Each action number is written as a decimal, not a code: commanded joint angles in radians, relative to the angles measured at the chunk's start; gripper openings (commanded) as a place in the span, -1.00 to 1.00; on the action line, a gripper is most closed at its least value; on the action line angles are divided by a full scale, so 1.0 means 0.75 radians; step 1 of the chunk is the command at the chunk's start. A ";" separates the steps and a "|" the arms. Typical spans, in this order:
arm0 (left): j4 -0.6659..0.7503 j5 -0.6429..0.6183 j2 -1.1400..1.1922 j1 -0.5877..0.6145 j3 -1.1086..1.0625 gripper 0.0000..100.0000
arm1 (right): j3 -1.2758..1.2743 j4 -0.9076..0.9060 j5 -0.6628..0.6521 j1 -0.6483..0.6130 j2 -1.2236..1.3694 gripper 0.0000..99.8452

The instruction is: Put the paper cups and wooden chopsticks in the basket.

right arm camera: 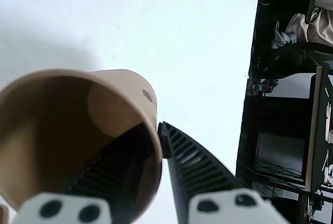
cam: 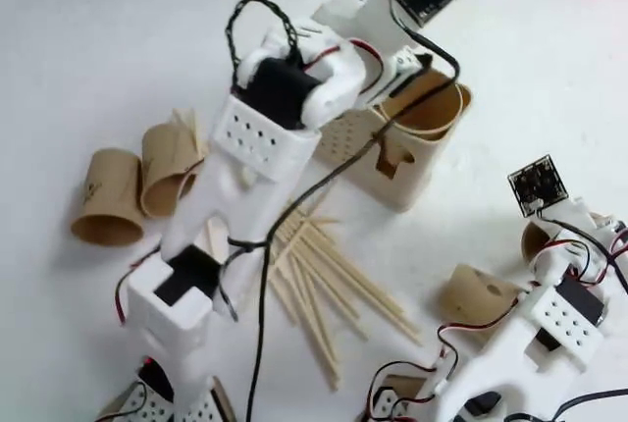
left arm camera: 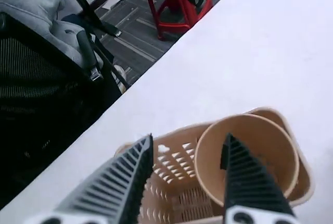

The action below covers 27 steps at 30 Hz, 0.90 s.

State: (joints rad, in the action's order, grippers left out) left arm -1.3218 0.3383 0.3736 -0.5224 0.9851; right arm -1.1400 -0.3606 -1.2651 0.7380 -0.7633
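The right jaws are clamped on the wall of a paper cup [right arm camera: 78, 125]: one finger is inside its mouth and the other finger [right arm camera: 195, 166] is pressed against the outside. The held cup's open mouth faces the wrist camera. From above, this arm sits at the desk's [cam: 98, 59] near right corner, and a sliver of brown shows under its wrist.

The left jaws are wide apart over the basket [left arm camera: 177, 195], gripping nothing. One of their fingers [left arm camera: 119, 182] hangs above the basket's mesh. The other overlaps the rim of the basket cup [left arm camera: 260, 135], and I cannot tell whether it touches it. That cup stands upright, mouth up, in one end of the basket. From above, the basket [cam: 412, 177] sits at the far middle of the desk.

Nearer, the chopsticks [cam: 334, 294] lie in a loose fan on the desk between the two arms, just in front of the basket. A lone cup [cam: 476, 294] lies on its side beside the right arm. Well to the left, a cup pair [cam: 108, 196] lies tipped over side by side and touching, with a few stick ends poking up behind it.

Beyond the desk's far edge are a red stool [left arm camera: 177, 0] and a dark chair [left arm camera: 41, 78] on the floor.
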 commanded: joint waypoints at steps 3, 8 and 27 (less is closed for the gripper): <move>-0.205 -0.016 -0.161 0.085 0.053 -0.56 | 0.100 -0.062 0.129 0.017 -0.130 -0.96; -0.338 -0.016 -0.300 0.157 0.053 -0.57 | 0.233 -0.265 0.211 -0.015 -0.265 -0.96; -0.618 -0.004 -0.717 0.842 -0.190 -0.67 | 0.953 -0.828 0.831 -0.285 -0.339 -0.96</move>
State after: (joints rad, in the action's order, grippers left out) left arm -1.7806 0.3353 -0.0713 0.0100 0.9083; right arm -0.5723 -0.9298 -0.7296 0.5769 -0.9950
